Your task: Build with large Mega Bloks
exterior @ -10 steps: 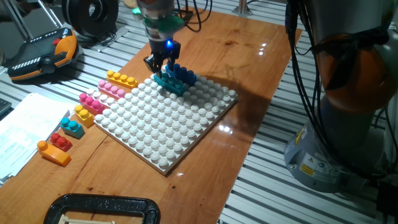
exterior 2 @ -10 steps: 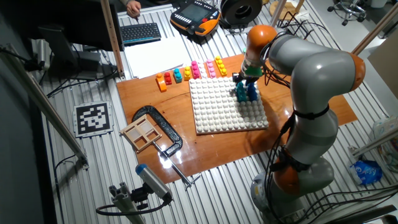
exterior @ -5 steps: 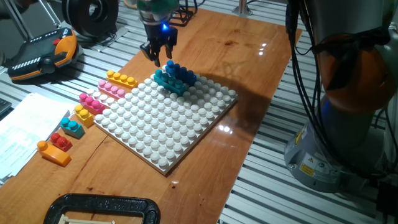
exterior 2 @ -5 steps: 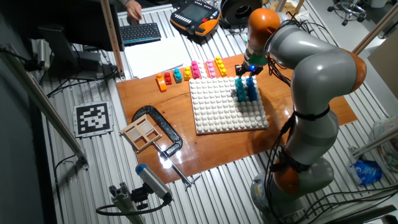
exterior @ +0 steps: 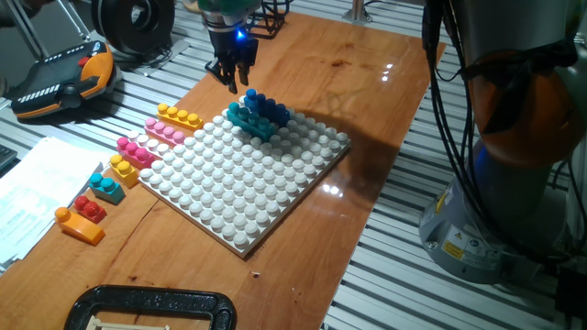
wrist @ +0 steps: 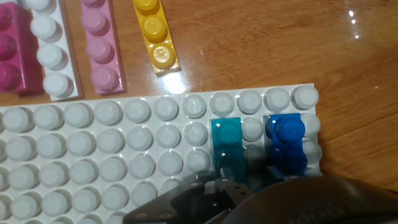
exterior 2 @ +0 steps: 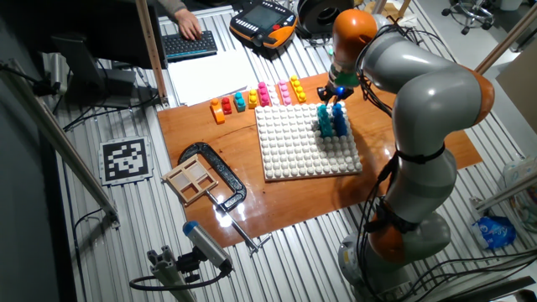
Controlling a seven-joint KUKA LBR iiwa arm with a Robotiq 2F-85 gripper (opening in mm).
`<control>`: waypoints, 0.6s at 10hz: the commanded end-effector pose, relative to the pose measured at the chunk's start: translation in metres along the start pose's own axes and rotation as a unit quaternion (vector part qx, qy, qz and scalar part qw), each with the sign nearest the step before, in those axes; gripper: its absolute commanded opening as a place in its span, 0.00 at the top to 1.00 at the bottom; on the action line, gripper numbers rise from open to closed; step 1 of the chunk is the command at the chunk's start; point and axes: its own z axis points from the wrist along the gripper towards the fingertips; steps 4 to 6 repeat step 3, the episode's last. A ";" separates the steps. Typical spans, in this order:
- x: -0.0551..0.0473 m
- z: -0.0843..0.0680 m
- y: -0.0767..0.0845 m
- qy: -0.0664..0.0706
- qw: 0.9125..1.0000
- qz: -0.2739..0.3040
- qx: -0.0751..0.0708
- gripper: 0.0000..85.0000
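A teal brick and a dark blue brick stand side by side on the far corner of the white studded baseplate. My gripper hangs open and empty above them, a little to the far left. The other fixed view shows the gripper above the teal brick and the blue brick. In the hand view the teal brick and the blue brick sit near the plate's edge. Dark finger parts fill the bottom.
Loose bricks lie in a row left of the plate: yellow, pink, magenta, small yellow, teal, red, orange. A black clamp, papers and a teach pendant stand around.
My gripper has risen off the two bricks and moved a little to the far left. The bricks stay on the plate.
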 end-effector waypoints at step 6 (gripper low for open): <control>-0.001 -0.001 -0.002 -0.004 1.000 -0.009 0.005 0.60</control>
